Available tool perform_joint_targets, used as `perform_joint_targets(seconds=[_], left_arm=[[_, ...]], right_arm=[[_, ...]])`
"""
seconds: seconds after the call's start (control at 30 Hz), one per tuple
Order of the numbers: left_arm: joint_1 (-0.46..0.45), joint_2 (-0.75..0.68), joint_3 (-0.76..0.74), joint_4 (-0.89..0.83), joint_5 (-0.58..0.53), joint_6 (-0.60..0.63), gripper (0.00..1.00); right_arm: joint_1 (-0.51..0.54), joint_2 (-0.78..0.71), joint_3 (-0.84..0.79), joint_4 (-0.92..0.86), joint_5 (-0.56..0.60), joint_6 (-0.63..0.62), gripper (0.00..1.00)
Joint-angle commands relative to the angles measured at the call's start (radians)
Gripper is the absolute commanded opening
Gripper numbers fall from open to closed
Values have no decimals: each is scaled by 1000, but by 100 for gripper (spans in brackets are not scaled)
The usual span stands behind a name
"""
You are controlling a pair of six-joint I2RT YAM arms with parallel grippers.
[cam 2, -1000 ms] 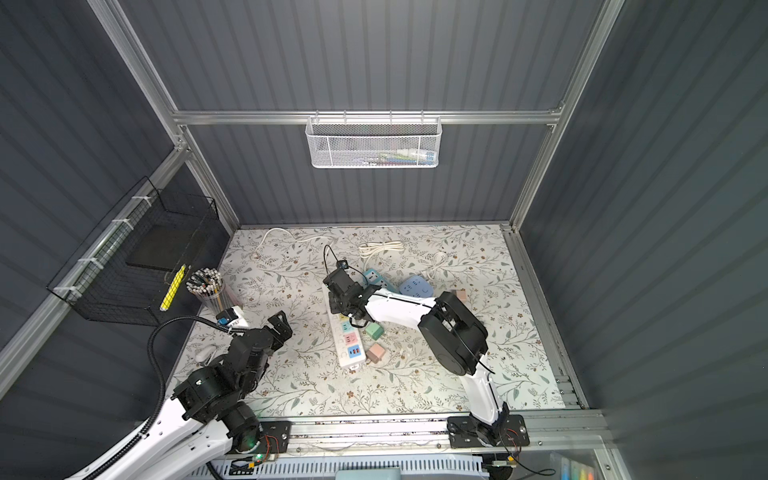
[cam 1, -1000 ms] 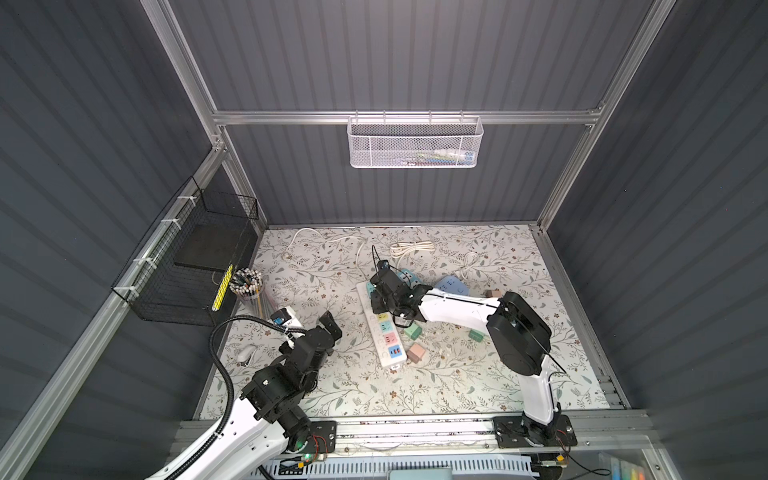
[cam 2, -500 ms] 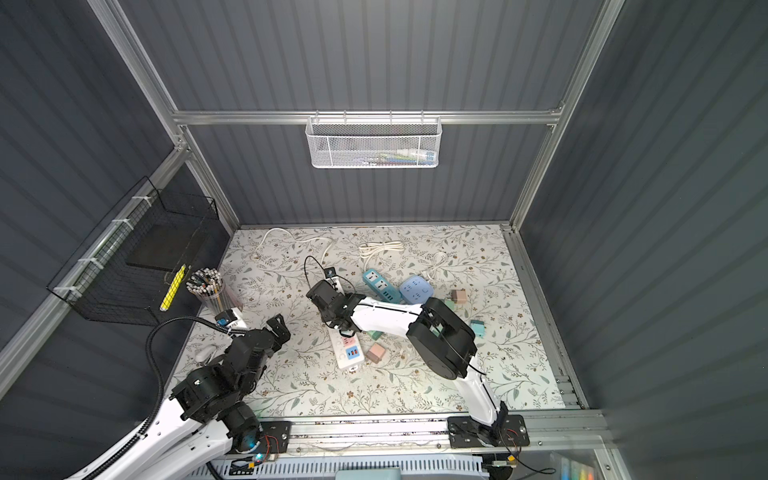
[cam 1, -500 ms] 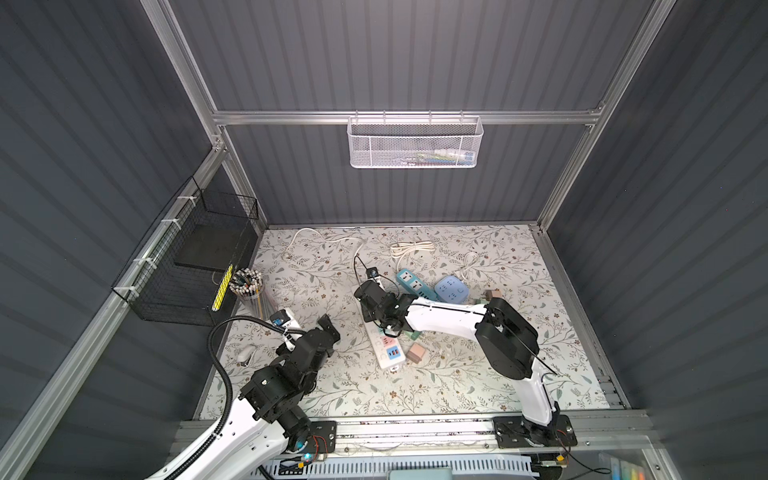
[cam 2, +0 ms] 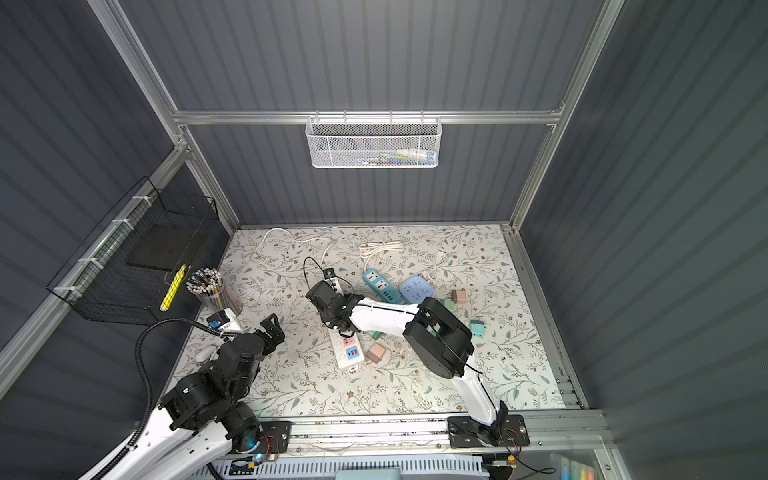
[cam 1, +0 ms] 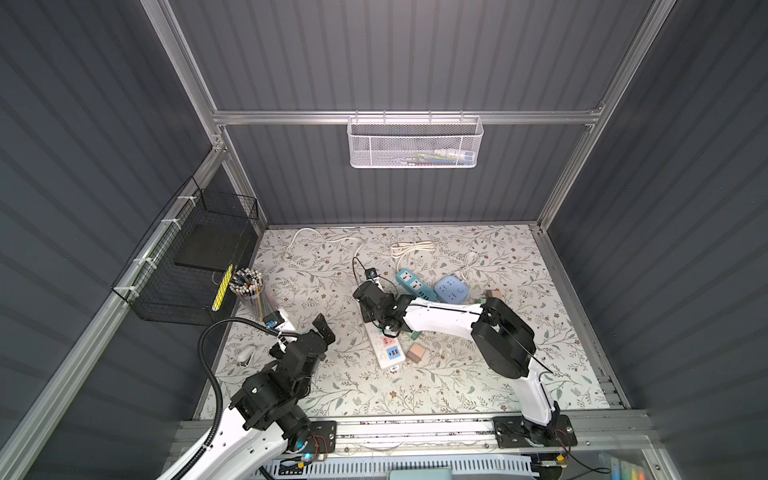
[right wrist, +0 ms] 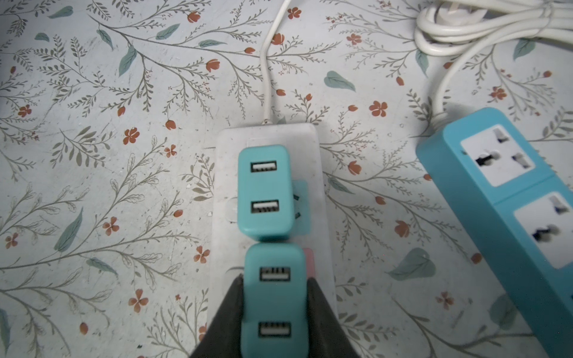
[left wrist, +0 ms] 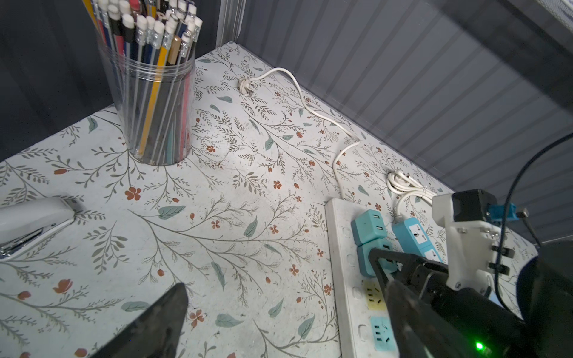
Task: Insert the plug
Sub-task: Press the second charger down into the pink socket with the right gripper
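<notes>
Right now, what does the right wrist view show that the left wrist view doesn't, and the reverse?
Only right wrist: how the right gripper grips, jaws shut against both sides of the held teal charger, ports facing the camera.
Only left wrist: the pencil cup, a white stapler, the loose white plug, and the free yellow socket and teal socket.
Both: the white power strip, the second teal charger beside the held one, the blue power strip, the bundled white cable.
</notes>
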Motion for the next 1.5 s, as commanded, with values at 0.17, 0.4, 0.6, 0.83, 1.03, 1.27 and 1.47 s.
perform_joint_targets(seconds=[0.17, 0.4, 0.6, 0.83, 1.03, 1.27, 1.47], left_arm=[[-2, 7, 1, 56, 13, 43, 100], [-2, -24, -1, 32, 28, 47, 100], [-2, -43, 25, 33, 37, 86, 100], [-2, -21, 48, 29, 60, 98, 100], [-2, 14, 55, 49, 77, 93, 100], [-2, 46, 68, 74, 69, 116, 100], [-2, 79, 69, 131, 76, 136, 100]], right_arm=[[12, 101, -75, -107, -114, 28, 23], [9, -10, -9, -146, -144, -26, 50], [-7, -98, 57, -183, -159, -85, 63], [-46, -125, 73, -197, -185, -125, 63], [-79, -73, 104, -239, -202, -141, 61], [-98, -45, 65, -218, -187, -135, 58], [-100, -70, 6, -181, -179, -124, 56]])
